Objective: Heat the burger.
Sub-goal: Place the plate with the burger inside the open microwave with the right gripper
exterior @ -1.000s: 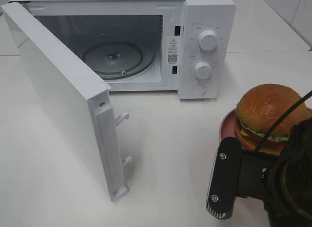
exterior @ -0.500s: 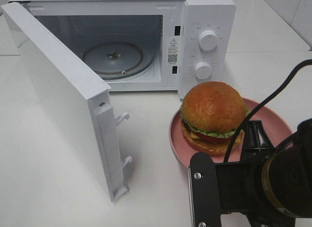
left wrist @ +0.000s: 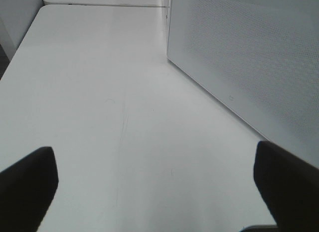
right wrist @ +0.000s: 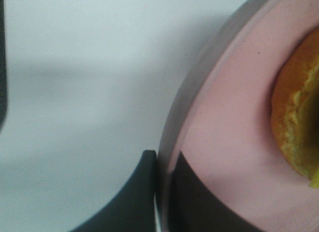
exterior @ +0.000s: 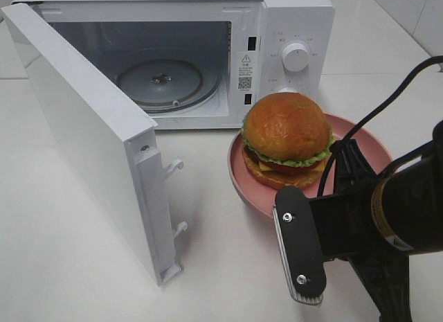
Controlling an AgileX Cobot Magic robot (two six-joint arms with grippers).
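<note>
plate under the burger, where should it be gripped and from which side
Pinch the thin rim of the plate on the side away from the microwave, coming in low and level: the tall burger fills the middle. The right gripper is shut there.

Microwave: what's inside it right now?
Only its round glass turntable shows in the microwave cavity, bare. The open door covers the cavity's lower left corner. The burger is outside, on a pink plate.

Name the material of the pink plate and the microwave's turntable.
The pink plate: plastic or glazed ceramic, hard to tell which; smooth, even colour with a soft sheen. The turntable: likely clear glass; the hub shows through it and its rim glints.
</note>
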